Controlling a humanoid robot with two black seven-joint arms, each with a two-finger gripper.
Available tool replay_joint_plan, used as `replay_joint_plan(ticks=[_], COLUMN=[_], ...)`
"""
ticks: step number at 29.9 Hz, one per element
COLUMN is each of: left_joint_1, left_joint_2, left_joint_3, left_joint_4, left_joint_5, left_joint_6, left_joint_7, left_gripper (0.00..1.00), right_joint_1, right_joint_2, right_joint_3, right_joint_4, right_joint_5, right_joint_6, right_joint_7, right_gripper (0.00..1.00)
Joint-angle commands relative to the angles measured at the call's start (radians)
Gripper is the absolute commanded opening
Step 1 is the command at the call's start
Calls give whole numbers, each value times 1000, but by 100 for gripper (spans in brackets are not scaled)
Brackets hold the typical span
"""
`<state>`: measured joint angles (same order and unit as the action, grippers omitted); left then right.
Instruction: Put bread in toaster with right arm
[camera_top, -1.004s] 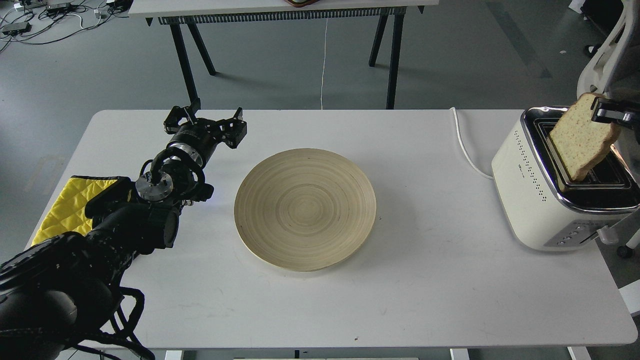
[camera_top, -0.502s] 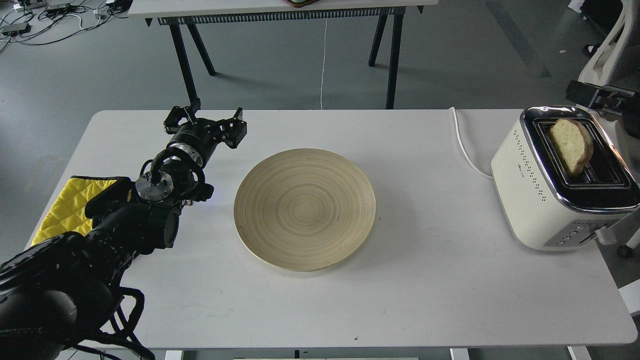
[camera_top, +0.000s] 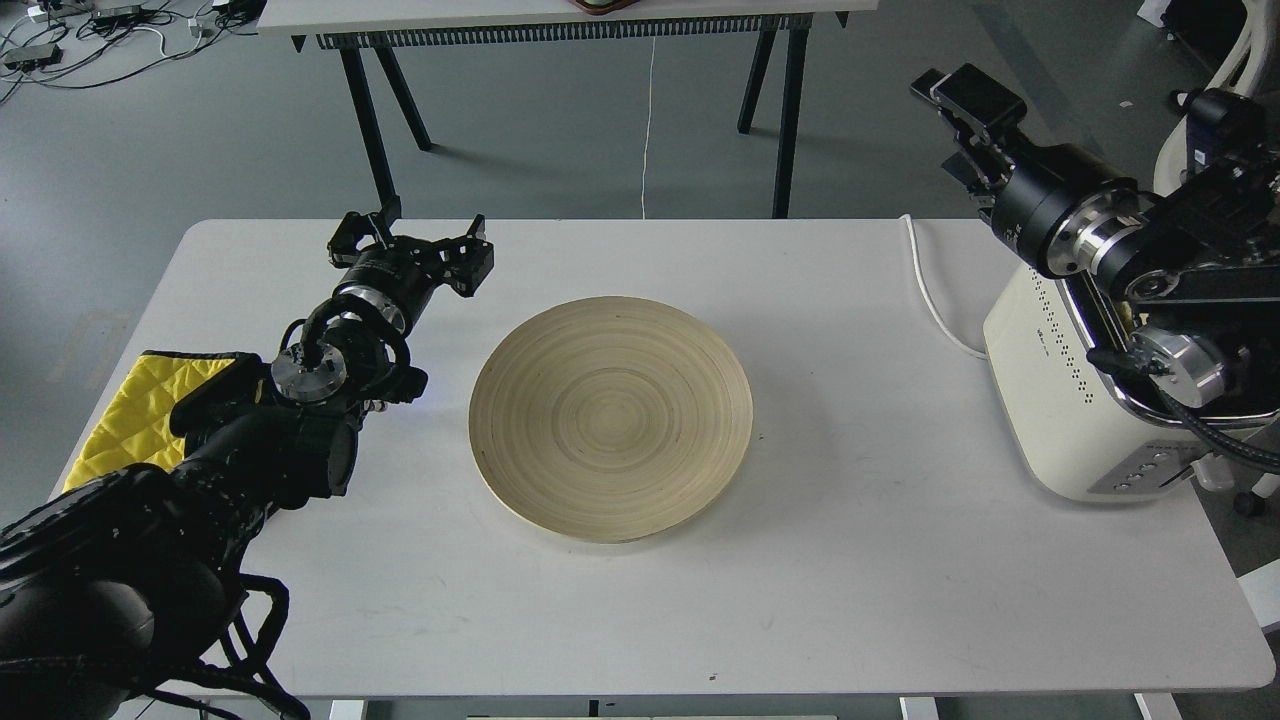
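Note:
The cream-white toaster (camera_top: 1045, 400) stands at the table's right edge. My right arm (camera_top: 1120, 250) reaches in from the right across the toaster's chrome top and covers its slots. The bread is hidden behind that arm. My right gripper (camera_top: 962, 130) points up and to the left, above the table's back right, beyond the toaster; its two fingers stand apart and hold nothing. My left gripper (camera_top: 412, 240) is open and empty, low over the table's back left, left of the plate.
A round wooden plate (camera_top: 610, 420) lies empty in the middle of the white table (camera_top: 850, 560). A yellow quilted cloth (camera_top: 130, 410) lies at the left edge under my left arm. The toaster's white cord (camera_top: 930, 290) runs off the back edge. Another table's black legs stand behind.
The bread went from held tilted over the toaster to sitting in a slot, released. My right arm then swung in over the toaster's top, hiding the slots. The left arm stayed still.

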<state>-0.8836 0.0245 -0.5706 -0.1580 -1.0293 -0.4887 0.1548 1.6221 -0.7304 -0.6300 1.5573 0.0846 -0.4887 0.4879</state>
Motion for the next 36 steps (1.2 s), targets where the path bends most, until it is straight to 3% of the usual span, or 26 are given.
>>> replay_joint_plan(ticks=[1,3,7,18,36], left_joint_1=[0,0,0,0,0], left_joint_2=[0,0,0,0,0], left_joint_3=[0,0,0,0,0], left_joint_4=[0,0,0,0,0], left_joint_5=[0,0,0,0,0], left_joint_6=[0,0,0,0,0], left_joint_7=[0,0,0,0,0], left_gripper=[100,100,100,100,100], right_joint_1=[-223,-328,-473,-746,-818], right_joint_2=[2,9,86,305,396], right_joint_3=[296,445,628,901,917], right_joint_4=[-26,-48,-181,-661,-796], right_joint_5=[0,-2,0,23,34], right_joint_6=[0,5,215,953,977], right_joint_7=[1,1,1,1,1], right_gripper=[99,99,99,99,99])
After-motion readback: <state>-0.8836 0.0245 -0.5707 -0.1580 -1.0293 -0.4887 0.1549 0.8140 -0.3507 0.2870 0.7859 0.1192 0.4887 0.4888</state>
